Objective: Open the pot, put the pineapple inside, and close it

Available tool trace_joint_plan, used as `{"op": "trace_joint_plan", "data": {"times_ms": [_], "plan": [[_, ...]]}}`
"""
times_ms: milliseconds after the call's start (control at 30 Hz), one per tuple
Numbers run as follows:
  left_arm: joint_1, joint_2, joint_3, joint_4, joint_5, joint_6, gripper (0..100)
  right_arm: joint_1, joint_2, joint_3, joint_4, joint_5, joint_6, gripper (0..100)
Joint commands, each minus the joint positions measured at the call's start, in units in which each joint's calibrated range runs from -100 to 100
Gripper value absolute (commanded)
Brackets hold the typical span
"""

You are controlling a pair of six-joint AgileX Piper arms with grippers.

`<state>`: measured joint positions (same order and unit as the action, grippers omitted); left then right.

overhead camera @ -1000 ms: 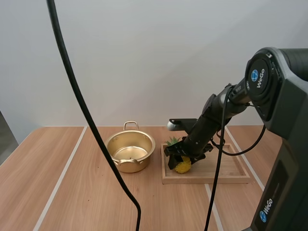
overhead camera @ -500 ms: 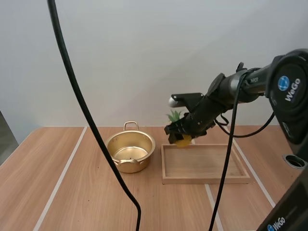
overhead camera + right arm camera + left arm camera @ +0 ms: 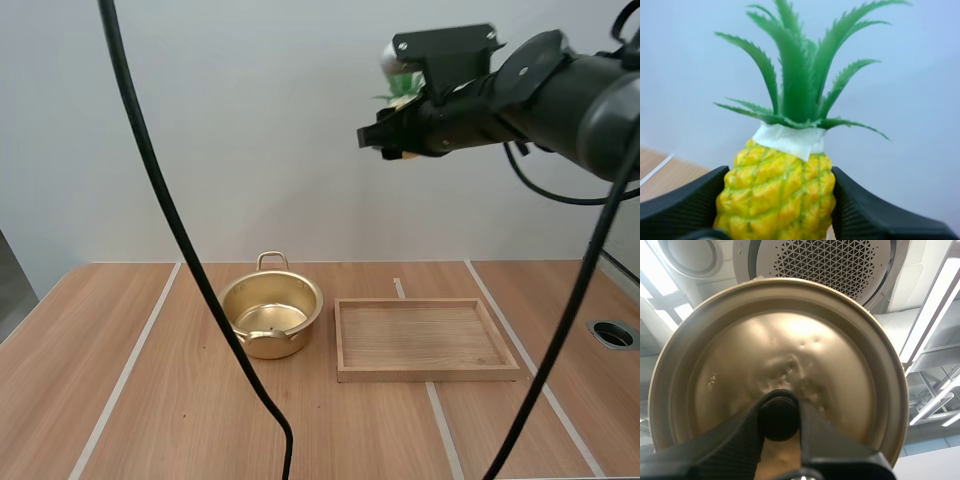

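A small yellow pineapple (image 3: 777,192) with green leaves is pinched between my right gripper's (image 3: 779,200) black fingers, upright. In the high view that right gripper (image 3: 390,135) is raised far above the table, above the tray, with green leaves (image 3: 402,90) peeking behind it. The gold pot (image 3: 270,315) stands open on the table, left of the tray, nothing inside. In the left wrist view my left gripper (image 3: 780,420) is shut on the black knob (image 3: 779,419) of the gold lid (image 3: 775,370), whose domed face is toward the camera.
A shallow wooden tray (image 3: 425,340) lies on the table right of the pot, with nothing on it. A round hole (image 3: 612,334) sits in the table near its right edge. Pale stripes run across the wooden tabletop.
My right gripper lifted the pineapple out of the tray, then rose steeply to high above the table. The pot and tray stayed put.
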<state>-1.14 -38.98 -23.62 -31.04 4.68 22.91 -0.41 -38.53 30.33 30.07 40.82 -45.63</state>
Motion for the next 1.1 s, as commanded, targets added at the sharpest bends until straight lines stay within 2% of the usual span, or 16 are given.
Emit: {"op": "trace_joint_plan", "data": {"times_ms": [0, 100, 167, 333, 433, 567, 667, 733, 867, 1067], "plan": [[-0.06, 0.3, 0.1, 0.0, 0.3, 0.0, 0, -2.2, -3.7, -0.4, -8.1, -5.2, 7.0, 0], [-0.06, 0.3, 0.1, 0.0, 1.0, 0.0, 0, -5.2, -6.5, -0.2, -13.4, -4.4, 14.1, 0], [-0.06, 0.3, 0.1, 0.0, 1.0, 0.0, 0, -6.7, -8.8, 0.9, -13.7, -3.6, 16.4, 0], [-0.06, 0.2, 0.1, 0.0, 1.0, 0.0, 0, -7.6, -14.3, 5.6, -13.7, -13.8, 16.5, 0], [-0.06, 0.2, 0.1, 0.0, 1.0, 0.0, 0, -7.4, -14.3, 5.3, -11.3, -13.8, 15.5, 0], [-0.06, 0.2, 0.1, 0.0, 1.2, 0.0, 0, -5.0, -12.7, 4.0, -1.0, -9.8, 5.3, 0], [-0.06, 0.2, 0.1, 0.0, 2.0, 0.0, 0, -2.0, -8.9, 1.5, 8.2, 4.0, -7.8, 0], [-0.06, 0.2, 0.1, 0.0, 3.1, 0.0, 0, -0.1, -5.6, -0.5, 13.5, 15.3, -13.0, 0], [-0.06, 0.2, 0.1, 0.0, 4.6, 0.0, 0, 3.1, 1.9, -4.3, 16.4, 30.1, -14.0, 0], [-0.06, 0.2, 0.1, 0.0, 8.6, 0.1, 0, 5.8, 13.6, -6.9, 16.3, 39.8, -16.5, 0]]}}
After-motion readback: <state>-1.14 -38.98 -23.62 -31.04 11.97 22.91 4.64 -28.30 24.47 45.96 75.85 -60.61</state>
